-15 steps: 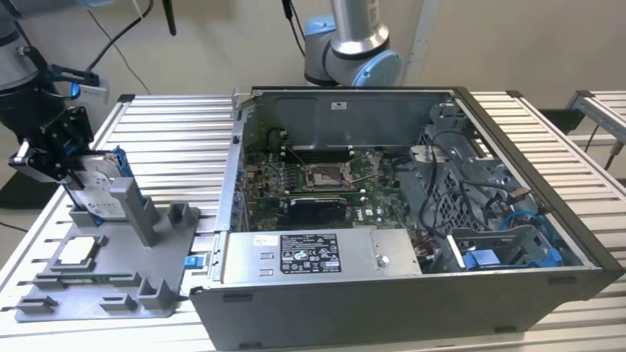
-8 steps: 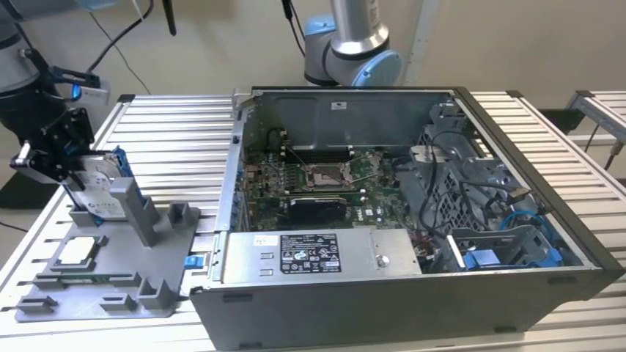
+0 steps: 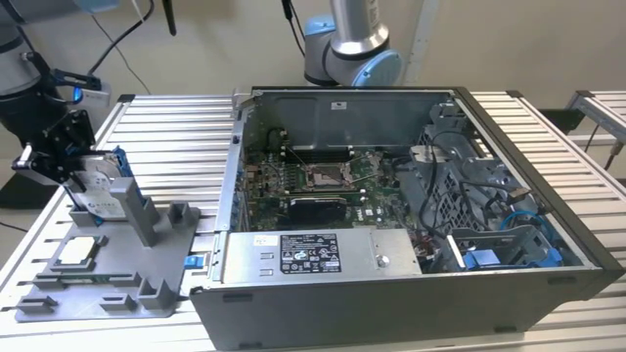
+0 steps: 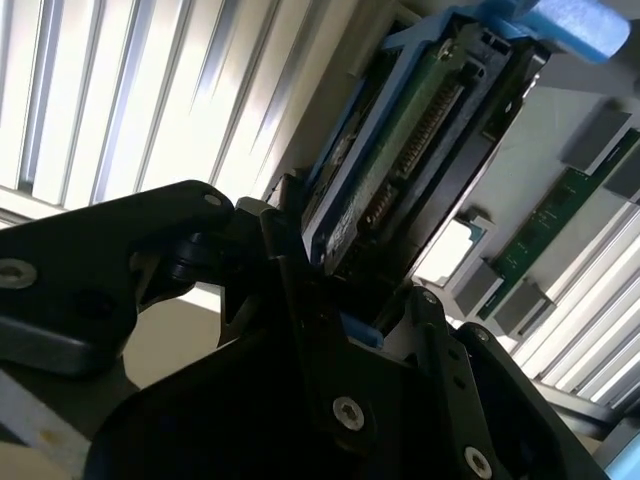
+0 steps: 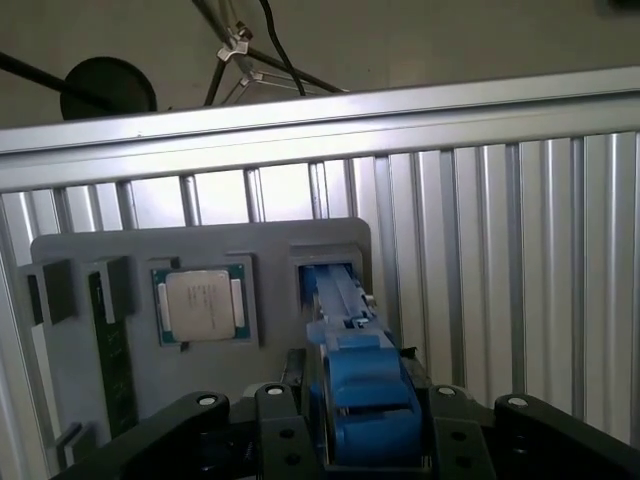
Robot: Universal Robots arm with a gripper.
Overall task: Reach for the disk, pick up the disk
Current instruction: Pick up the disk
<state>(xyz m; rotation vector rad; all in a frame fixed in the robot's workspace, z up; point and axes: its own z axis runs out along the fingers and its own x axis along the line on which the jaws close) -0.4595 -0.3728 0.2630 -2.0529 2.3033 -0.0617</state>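
Here the tool (image 3: 69, 172), reaching in from the exterior view's left, has its fingers open around the upright disk (image 3: 102, 192).

The disk (image 3: 96, 189) is silver-grey with a white printed label and blue rails (image 5: 360, 390). In the second wrist view one face of it shows a green circuit board (image 4: 425, 125). The gripper (image 3: 69, 167) is black. The fixture (image 3: 146, 220) is plain grey, and the chip (image 5: 205, 303) is silvery with a green border. The table (image 3: 176, 139) is pale ribbed metal, striped light and dark. The computer case (image 3: 391, 315) is dark grey, its motherboard (image 3: 293, 187) green, and the arm's joint cap (image 3: 380, 70) light blue.
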